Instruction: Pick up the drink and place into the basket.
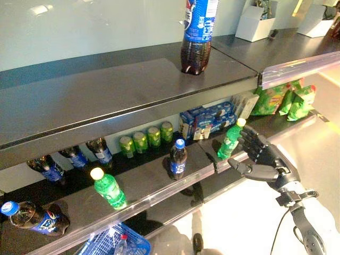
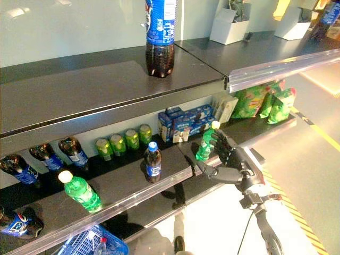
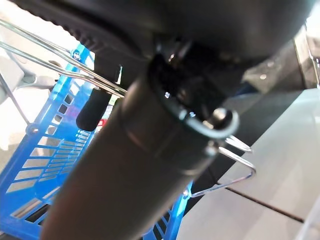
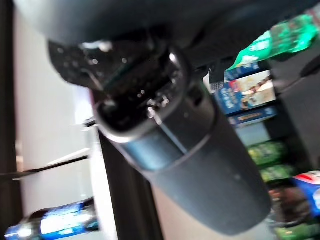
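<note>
A green bottle with a yellow cap (image 1: 231,139) stands tilted on the middle shelf (image 1: 159,183), near its front edge. My right hand (image 1: 261,155) is open just to its right, fingers spread beside the bottle and thumb reaching under it; I cannot tell whether they touch. The bottle also shows in the right wrist view (image 4: 280,40). The blue basket (image 1: 112,242) hangs low at the left, with a red-capped drink (image 1: 122,244) inside. My left hand (image 3: 210,20) is shut on its thin wire handles (image 3: 55,65).
On the middle shelf are a dark cola bottle (image 1: 178,158), another green bottle (image 1: 108,188), green cans (image 1: 146,139), blue boxes (image 1: 207,119), more standing cola bottles (image 1: 34,217) and green snack bags (image 1: 281,98). A large cola bottle (image 1: 196,34) stands on the top shelf.
</note>
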Controlling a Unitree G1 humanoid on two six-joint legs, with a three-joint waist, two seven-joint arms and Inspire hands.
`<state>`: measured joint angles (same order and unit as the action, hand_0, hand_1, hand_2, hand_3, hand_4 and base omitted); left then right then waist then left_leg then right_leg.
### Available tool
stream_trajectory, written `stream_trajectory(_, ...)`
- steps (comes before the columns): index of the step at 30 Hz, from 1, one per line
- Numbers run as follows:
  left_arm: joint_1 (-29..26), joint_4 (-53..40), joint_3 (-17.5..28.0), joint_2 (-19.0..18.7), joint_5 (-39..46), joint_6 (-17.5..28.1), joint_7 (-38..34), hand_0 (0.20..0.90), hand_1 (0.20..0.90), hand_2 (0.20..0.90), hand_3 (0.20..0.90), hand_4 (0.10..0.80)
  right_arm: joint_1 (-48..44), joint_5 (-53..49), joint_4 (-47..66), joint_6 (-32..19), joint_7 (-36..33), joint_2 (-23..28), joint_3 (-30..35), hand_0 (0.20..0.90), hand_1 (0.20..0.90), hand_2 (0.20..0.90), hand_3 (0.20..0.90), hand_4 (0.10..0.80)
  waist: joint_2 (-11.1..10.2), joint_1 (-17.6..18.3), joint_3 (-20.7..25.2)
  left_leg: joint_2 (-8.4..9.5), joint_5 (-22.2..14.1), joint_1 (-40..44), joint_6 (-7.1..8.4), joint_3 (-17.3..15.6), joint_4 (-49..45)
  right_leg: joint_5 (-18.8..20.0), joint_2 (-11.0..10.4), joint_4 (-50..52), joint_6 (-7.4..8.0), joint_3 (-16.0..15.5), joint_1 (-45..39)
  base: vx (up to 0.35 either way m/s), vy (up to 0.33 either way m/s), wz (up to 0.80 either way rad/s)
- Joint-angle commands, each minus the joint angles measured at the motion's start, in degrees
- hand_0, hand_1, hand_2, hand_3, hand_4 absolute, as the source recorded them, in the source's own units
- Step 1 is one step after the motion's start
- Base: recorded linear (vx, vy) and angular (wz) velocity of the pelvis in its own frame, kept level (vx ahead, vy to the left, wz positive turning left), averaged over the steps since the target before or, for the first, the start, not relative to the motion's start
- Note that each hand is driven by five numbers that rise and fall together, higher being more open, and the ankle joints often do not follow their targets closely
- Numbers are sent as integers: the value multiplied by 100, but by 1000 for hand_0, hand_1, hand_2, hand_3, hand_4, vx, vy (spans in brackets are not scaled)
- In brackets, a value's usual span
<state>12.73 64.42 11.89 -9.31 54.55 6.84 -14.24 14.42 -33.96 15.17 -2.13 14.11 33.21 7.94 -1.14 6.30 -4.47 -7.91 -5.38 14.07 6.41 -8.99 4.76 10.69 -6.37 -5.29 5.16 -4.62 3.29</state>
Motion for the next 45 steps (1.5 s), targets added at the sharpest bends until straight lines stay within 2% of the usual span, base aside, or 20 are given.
stream_trajectory(1, -324, -7, 66, -173, 4, 508, 189, 300, 300, 300, 200, 100, -553, -332, 840, -640, -296, -94, 128, 900, 900, 900, 900, 800, -173, -17, 132, -67, 334, -586, -187, -96, -409, -883, -320, 339, 286, 193, -804, 44, 41, -2)
stream_trajectory(7, -319, -215, -163, -87, 36, 552, 68, 300, 300, 300, 200, 100, -772, -254, 888, -442, -476, -157, -409, 900, 900, 900, 900, 800, -182, -183, 27, -44, 303, -751, -175, 44, -646, -959, -348, 496, 251, 94, -769, 13, 12, 0)
stream_trajectory(12, -296, -317, -262, -73, 45, 521, -109, 300, 300, 300, 200, 100, -846, -401, 808, -567, -796, -272, -628, 900, 900, 900, 900, 800, -175, -294, -64, -20, 261, -849, -169, 183, -850, -1034, -369, 634, 225, 30, -780, 49, 14, 7)
stream_trajectory(15, -228, -340, -290, -34, 68, 510, -165, 300, 300, 300, 200, 100, -856, -159, 751, -688, -1235, -417, -760, 900, 900, 900, 900, 800, -138, -344, -115, -1, 242, -880, -173, 264, -951, -1083, -373, 729, 215, 13, -788, 66, 26, 14)
stream_trajectory(17, -149, -391, -335, 21, 51, 507, -207, 300, 300, 300, 200, 100, -836, 173, 681, -838, -1764, -531, -889, 900, 900, 900, 900, 800, -104, -401, -171, 22, 219, -919, -188, 338, -1057, -1122, -387, 811, 200, -15, -790, 86, 38, 5)
stream_trajectory(21, -59, -560, -398, 77, 64, 483, -282, 300, 300, 300, 200, 100, -805, 727, 563, -851, -2504, -634, -1034, 900, 900, 900, 900, 800, -31, -459, -282, 64, 235, -995, -210, 418, -1113, -1139, -419, 884, 211, -35, -750, 46, 39, 9)
stream_trajectory(26, -61, -793, -546, 91, 165, 489, -362, 300, 300, 300, 200, 100, -907, 864, 426, -887, -2956, -634, -1181, 900, 900, 900, 900, 800, 37, -511, -451, 99, 271, -1180, -221, 504, -1204, -1127, -458, 960, 221, -42, -617, -3, 15, 4)
stream_trajectory(38, -149, -1132, -901, 145, 361, 641, -333, 300, 300, 300, 200, 100, -1221, 980, 267, -876, -2983, -520, -1545, 900, 900, 900, 900, 800, 109, -600, -783, 106, 368, -1575, -174, 706, -1483, -1140, -470, 1162, 177, -39, -394, -3, 6, 3)
stream_trajectory(45, -299, -1294, -1075, 104, 513, 650, -334, 300, 300, 300, 200, 100, -1563, 1070, 168, -840, -2937, -432, -1733, 900, 900, 900, 900, 800, 109, -717, -1011, 113, 466, -1815, -136, 929, -1553, -1172, -446, 1289, 134, -85, -252, -30, 13, 8)
